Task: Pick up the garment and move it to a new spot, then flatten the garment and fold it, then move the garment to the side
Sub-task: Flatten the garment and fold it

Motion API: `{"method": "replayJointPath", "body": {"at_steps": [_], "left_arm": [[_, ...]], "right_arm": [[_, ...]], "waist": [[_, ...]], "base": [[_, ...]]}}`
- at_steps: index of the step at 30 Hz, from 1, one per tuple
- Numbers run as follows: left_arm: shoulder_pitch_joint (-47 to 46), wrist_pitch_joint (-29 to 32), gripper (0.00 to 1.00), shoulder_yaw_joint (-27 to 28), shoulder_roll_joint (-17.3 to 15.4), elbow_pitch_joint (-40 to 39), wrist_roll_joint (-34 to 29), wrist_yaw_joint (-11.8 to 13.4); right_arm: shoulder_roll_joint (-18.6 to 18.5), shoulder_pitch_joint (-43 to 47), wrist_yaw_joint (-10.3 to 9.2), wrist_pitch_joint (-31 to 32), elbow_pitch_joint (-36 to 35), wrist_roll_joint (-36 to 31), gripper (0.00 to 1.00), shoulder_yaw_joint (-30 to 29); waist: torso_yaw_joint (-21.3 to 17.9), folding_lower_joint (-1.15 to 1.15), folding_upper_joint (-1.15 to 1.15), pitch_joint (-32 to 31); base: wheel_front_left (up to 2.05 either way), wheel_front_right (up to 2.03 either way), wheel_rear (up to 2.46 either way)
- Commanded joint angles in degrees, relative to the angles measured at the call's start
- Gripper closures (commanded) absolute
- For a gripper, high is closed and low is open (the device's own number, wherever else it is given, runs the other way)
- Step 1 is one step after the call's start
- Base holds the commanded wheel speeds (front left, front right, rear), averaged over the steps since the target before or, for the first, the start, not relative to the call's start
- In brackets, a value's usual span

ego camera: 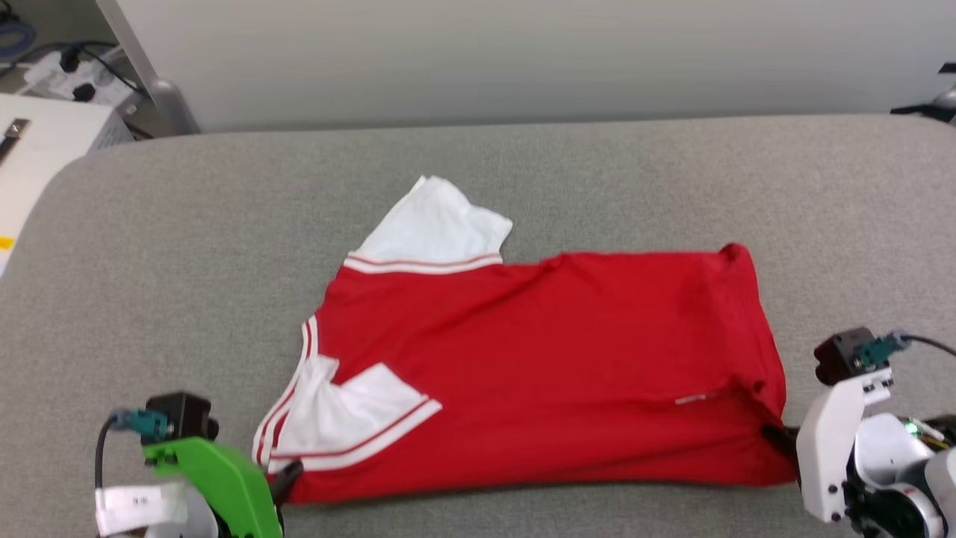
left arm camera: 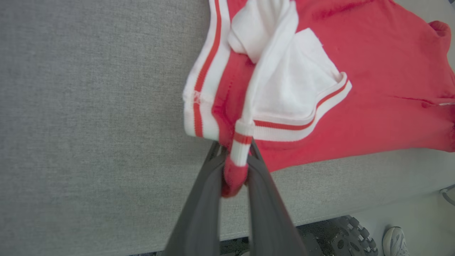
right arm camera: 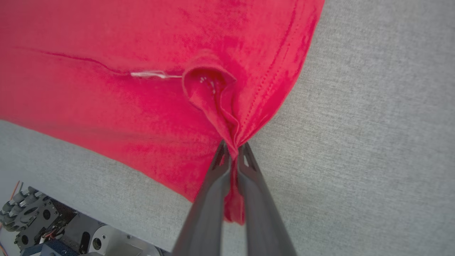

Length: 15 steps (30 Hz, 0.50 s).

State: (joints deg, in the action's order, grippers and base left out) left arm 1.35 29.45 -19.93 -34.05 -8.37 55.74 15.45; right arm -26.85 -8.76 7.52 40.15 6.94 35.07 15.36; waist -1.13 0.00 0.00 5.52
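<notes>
The garment [ego camera: 538,366], a red jersey with white sleeves and red-and-white trim, lies spread across the grey table [ego camera: 187,246], plain red side up. My left gripper [ego camera: 287,478] is shut on its near left corner; in the left wrist view the fingers [left arm camera: 202,199] pinch red cloth and striped trim of the garment [left arm camera: 373,89]. My right gripper [ego camera: 777,437] is shut on the near right corner. In the right wrist view the gathered hem of the garment [right arm camera: 142,89] bunches into a pucker between the closed fingers [right arm camera: 213,192]. One white sleeve sticks out at the far side, the other is folded onto the red.
The padded table has open grey surface left, right and behind the garment. A white unit [ego camera: 45,142] with cables stands beyond the far left corner, and a pale wall [ego camera: 523,60] runs behind. The robot's wheeled base [right arm camera: 32,213] and a person's shoe [left arm camera: 394,241] show below the near edge.
</notes>
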Motion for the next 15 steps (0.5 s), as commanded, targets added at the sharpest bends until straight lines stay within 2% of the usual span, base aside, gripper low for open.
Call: {"method": "replayJointPath", "body": {"at_steps": [1, 6, 9, 10, 11, 12, 13, 14, 15], "left_arm": [[1.8, -0.3, 1.0, 0.4, -0.4, -0.2, 0.6, 0.6], [7.0, -2.0, 1.0, 0.8, 0.8, 1.2, 1.9, 1.4], [7.3, -3.1, 1.0, 0.2, 2.1, 3.4, 2.0, 0.7], [7.1, -3.4, 1.0, -0.1, 2.8, 4.3, 2.2, 0.2], [6.9, -3.6, 1.0, -0.5, 3.3, 5.1, 2.2, -0.1], [6.5, -3.9, 1.0, -0.8, 3.8, 6.2, 2.1, -0.5], [6.2, -4.2, 0.71, -0.9, 4.3, 7.0, 2.2, -0.6], [5.9, -4.3, 0.51, -1.2, 4.8, 8.0, 2.3, -1.0], [5.8, -4.4, 0.36, -1.4, 5.0, 8.8, 2.3, -1.2]], "right_arm": [[-0.1, 1.7, -0.03, 0.4, -0.5, 0.2, 1.0, -0.8], [2.4, 7.9, -0.03, 0.9, -2.0, -1.3, 1.0, -4.4], [4.8, 10.6, -0.03, 0.2, -1.7, -2.2, 1.0, -6.3], [5.7, 11.4, -0.03, -0.1, -1.3, -2.5, 0.96, -6.8], [6.4, 11.9, -0.03, -0.4, -1.0, -2.5, 0.82, -7.3], [7.1, 12.5, -0.03, -1.0, -0.6, -2.7, 0.59, -7.9], [7.6, 12.9, -0.03, -1.4, -0.2, -3.0, 0.22, -8.5], [8.1, 13.4, -0.03, -2.1, 0.2, -3.6, 0.0, -9.1], [8.8, 13.7, -0.03, -2.7, 0.4, -3.9, 0.0, -9.5]], "waist": [[0.2, 0.0, 0.0, -2.7], [0.2, 0.0, 0.0, -3.3], [0.4, 0.0, 0.0, -3.3], [0.5, 0.0, 0.0, -3.3], [0.5, 0.0, 0.0, -3.3], [0.5, 0.0, 0.0, -3.4], [0.5, 0.0, 0.0, -3.5], [0.4, 0.0, 0.0, -3.7], [0.3, 0.0, 0.0, -3.8]], "base": [[0.0, 0.0, 0.0], [0.0, 0.0, 0.0], [0.0, 0.0, 0.0], [0.0, 0.0, 0.0], [0.0, 0.0, 0.0], [0.0, 0.0, 0.0], [0.0, 0.0, 0.0], [0.0, 0.0, 0.0], [0.0, 0.0, 0.0]]}}
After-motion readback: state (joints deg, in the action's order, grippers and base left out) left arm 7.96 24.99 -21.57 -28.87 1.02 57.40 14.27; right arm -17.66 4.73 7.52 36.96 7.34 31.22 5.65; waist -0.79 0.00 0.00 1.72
